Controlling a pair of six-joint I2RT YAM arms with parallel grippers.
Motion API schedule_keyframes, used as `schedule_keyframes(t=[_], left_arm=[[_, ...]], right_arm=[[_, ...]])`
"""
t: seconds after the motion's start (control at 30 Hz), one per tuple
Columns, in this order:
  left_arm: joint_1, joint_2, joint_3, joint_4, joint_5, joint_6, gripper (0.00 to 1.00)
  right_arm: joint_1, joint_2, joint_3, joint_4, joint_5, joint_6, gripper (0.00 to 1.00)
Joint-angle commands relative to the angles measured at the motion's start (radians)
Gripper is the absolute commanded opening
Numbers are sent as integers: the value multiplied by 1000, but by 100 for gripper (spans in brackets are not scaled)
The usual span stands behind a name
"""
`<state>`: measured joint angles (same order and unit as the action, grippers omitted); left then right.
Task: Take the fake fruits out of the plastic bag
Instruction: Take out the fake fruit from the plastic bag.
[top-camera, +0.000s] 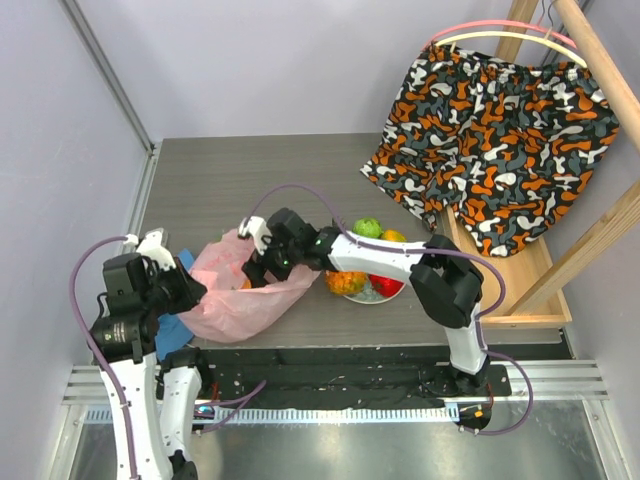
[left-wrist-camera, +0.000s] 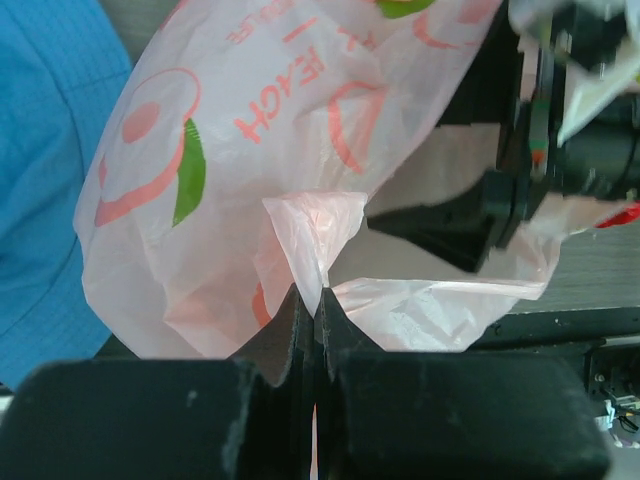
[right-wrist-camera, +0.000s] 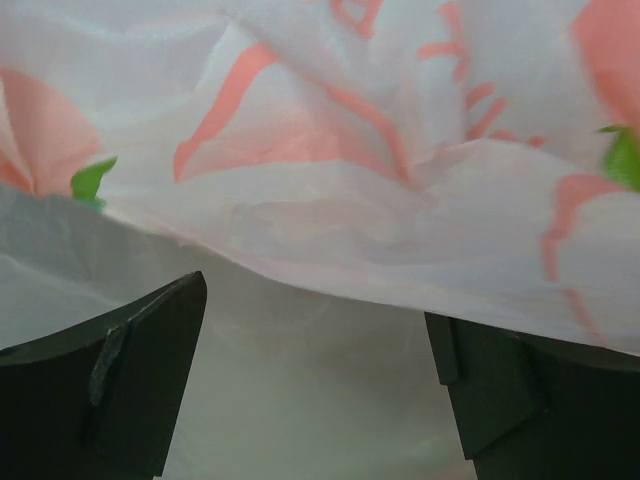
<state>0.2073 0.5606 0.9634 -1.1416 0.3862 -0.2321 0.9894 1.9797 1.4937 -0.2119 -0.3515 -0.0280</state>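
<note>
The pink plastic bag (top-camera: 235, 295) lies crumpled at the table's front left. My left gripper (top-camera: 197, 290) is shut on a fold of the bag's film (left-wrist-camera: 315, 235), pinched between its tips (left-wrist-camera: 318, 305). My right gripper (top-camera: 258, 268) is open, reaching into the bag's mouth from the right; its fingers (right-wrist-camera: 120, 370) stand wide apart with only bag film (right-wrist-camera: 330, 150) ahead and nothing between them. A green apple (top-camera: 368, 228), orange peach (top-camera: 395, 237), yellow fruit and red piece (top-camera: 386, 285) sit on the plate (top-camera: 372, 298). A small orange spot (top-camera: 245, 284) shows at the bag's mouth.
A blue fabric hat (top-camera: 172, 330) lies under the bag's left side; it also shows in the left wrist view (left-wrist-camera: 45, 170). A patterned orange, black and white cloth (top-camera: 500, 140) hangs on a wooden rack (top-camera: 545, 265) at the right. Walls close in the table at the back and left.
</note>
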Motion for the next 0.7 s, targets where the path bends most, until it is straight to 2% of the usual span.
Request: schedule_keyframes(t=[0.0, 0.1, 0.2, 0.33, 0.57, 0.67], left_arm=[[6, -11, -38, 32, -73, -35, 0], [21, 8, -55, 37, -95, -61, 0], [20, 7, -57, 36, -89, -58, 0], [4, 2, -57, 34, -76, -52, 0], [-6, 5, -57, 34, -63, -44, 0], [-9, 9, -55, 36, -55, -39, 0]], right_arm=[[92, -71, -128, 95, 81, -79, 99], [98, -94, -176, 126, 135, -49, 100], [114, -70, -164, 150, 228, -102, 99], [133, -42, -161, 241, 247, -127, 100], [141, 57, -40, 287, 250, -102, 100], [138, 152, 48, 260, 313, -70, 100]])
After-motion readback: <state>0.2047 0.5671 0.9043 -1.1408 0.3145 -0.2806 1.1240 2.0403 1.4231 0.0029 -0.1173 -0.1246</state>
